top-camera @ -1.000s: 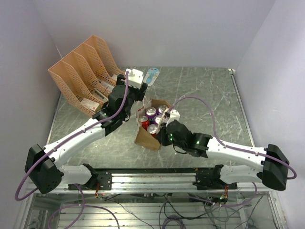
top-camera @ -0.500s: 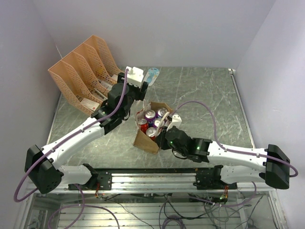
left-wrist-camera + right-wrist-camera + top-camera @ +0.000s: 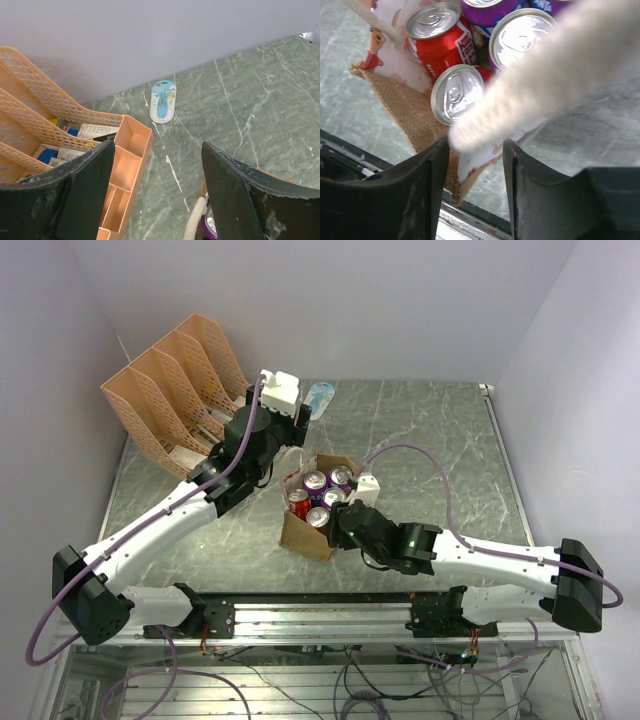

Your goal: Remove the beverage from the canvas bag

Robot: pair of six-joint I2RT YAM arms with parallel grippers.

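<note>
We show the canvas bag (image 3: 305,530), a small boxy tan-brown tote with a pale printed panel. It stands mouth-up near the middle of the table, somewhat toward the near edge. Five can tops show inside, upright and packed close. We mark a red can (image 3: 437,30) on the bag's left side and a purple can (image 3: 520,37) beside it. A cream-white loop handle (image 3: 560,65) crosses above the mouth, blurred in the right wrist view.

Bright, even and soft, lit from above. Only faintly shadowed on the table (image 3: 430,440). Slightly glaring on the can tops (image 3: 457,93). Badly out of focus on the handle (image 3: 545,85), upper right of right wrist view.
</note>
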